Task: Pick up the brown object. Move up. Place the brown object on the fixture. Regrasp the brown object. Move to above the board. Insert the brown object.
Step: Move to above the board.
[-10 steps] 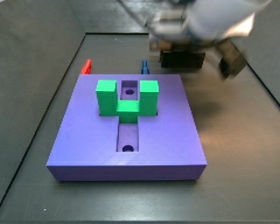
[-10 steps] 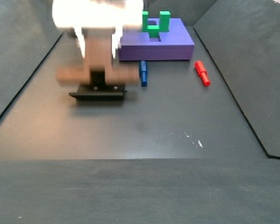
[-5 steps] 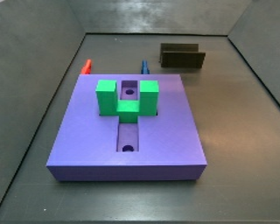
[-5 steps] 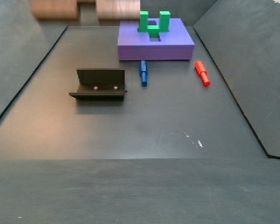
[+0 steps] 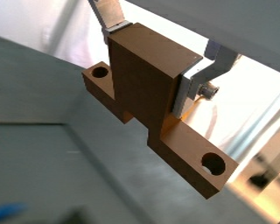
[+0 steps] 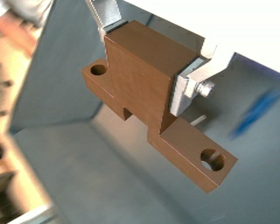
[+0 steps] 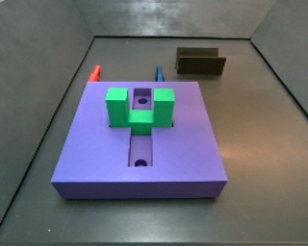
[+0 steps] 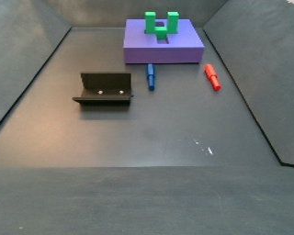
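1. Between the silver fingers point(image 5: 213, 70) in a wrist view, the brown object point(image 5: 149, 83) is pinched across its thick block, with the long flat stem and its round hole hanging below the gripper point(image 5: 154, 61). Judged from this, the pick is done and the block is carried off the floor; it has already been placed on the fixture and regrasped; moving over the board and inserting remain. The floor behind the brown object is blurred, and a blue smear at the frame edge cannot be identified.

2. Around the brown object point(image 6: 149, 79) in a wrist view, the gripper point(image 6: 154, 57) shows the same clamped hold, one pad point(image 6: 192, 74) flat against the block's side. A blurred blue streak beyond the block is probably the blue peg, though that is uncertain. Neither fixture nor board can be made out.

3. Beyond the board point(image 7: 86, 159) in a side view, the fixture point(image 7: 200, 61) stands empty, well apart from the board's far edge. The green block point(image 7: 140, 106) sits on the board over its groove; a red peg point(image 7: 93, 72) and a blue peg point(image 7: 158, 73) lie just past the board. Gripper and brown object are out of frame.

4. Nearer the camera than the board point(image 8: 162, 50) in a side view, the fixture point(image 8: 104, 89) is again bare, the block having been lifted back off it. The arm is not in view.
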Controlling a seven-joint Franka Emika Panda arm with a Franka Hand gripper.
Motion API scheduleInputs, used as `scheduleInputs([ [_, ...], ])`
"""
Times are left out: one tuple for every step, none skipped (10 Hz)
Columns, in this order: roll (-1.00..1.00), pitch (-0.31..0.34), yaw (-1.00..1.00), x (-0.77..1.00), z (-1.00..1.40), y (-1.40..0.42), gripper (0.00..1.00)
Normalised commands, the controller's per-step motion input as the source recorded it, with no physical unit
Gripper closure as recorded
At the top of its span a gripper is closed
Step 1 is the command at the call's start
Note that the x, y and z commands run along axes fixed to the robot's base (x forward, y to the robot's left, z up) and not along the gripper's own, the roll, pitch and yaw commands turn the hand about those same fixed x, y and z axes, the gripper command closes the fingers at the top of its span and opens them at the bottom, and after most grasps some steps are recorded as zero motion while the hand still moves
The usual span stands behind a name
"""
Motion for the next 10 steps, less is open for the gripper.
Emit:
scheduleInputs([
  [-1.00, 0.040, -0.07, -1.01, 0.29, -1.40, 1.00],
  [-1.00, 0.040, -0.07, -1.02, 0.27, -1.40, 1.00],
  [-1.00, 0.047, -0.07, -1.03, 0.28, -1.40, 1.00],
  [-1.00, 0.046, -0.06, -1.05, 0.29, -1.40, 1.00],
  [-1.00, 0.043, -0.06, -0.47, 0.12, -0.57, 1.00],
  [-1.00, 0.044, -0.05, -0.19, 0.03, -0.17, 1.00],
  [-1.00, 0.059, -0.05, -0.10, 0.00, -0.05, 1.00],
  [-1.00, 0.027, -0.04, -0.09, 0.03, -0.03, 1.00],
  [-0.99, -0.007, -0.03, -0.08, 0.01, 0.00, 1.00],
  [-0.77, -0.019, -0.02, -0.07, 0.01, 0.04, 1.00],
])
